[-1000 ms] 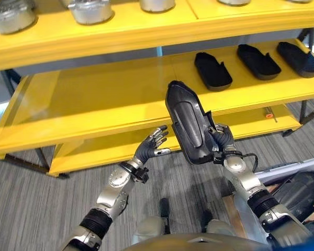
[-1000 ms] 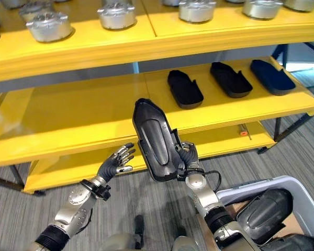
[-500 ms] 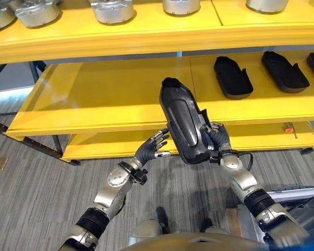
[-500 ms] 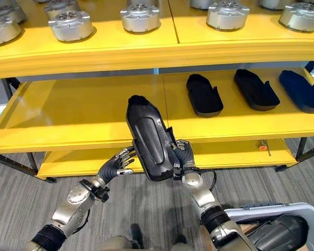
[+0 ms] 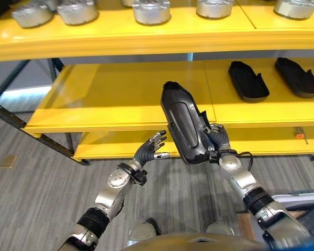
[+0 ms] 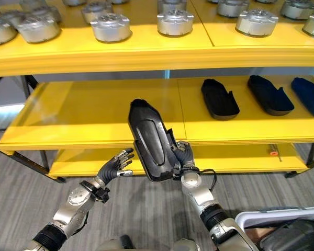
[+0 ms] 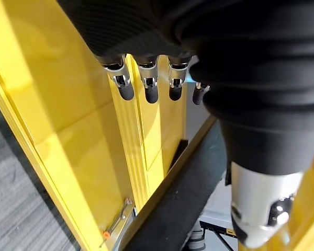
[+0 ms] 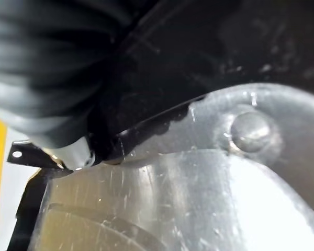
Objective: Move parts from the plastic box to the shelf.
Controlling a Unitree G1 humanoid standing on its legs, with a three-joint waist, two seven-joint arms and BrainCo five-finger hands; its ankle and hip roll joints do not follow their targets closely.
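The right hand (image 5: 218,142) grips a black plastic part (image 5: 184,123) upright before the yellow shelf (image 5: 120,99). The left hand (image 5: 150,149), fingers relaxed apart, hovers beside it. The right eye view shows the plastic box (image 6: 275,217).

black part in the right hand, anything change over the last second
Nothing in the grip changed: the right hand keeps its fingers curled on the black part, held upright before the middle shelf, and the left hand stays open beside it. The whole view shifted, so the camera moved; the shelf parts lie as before.
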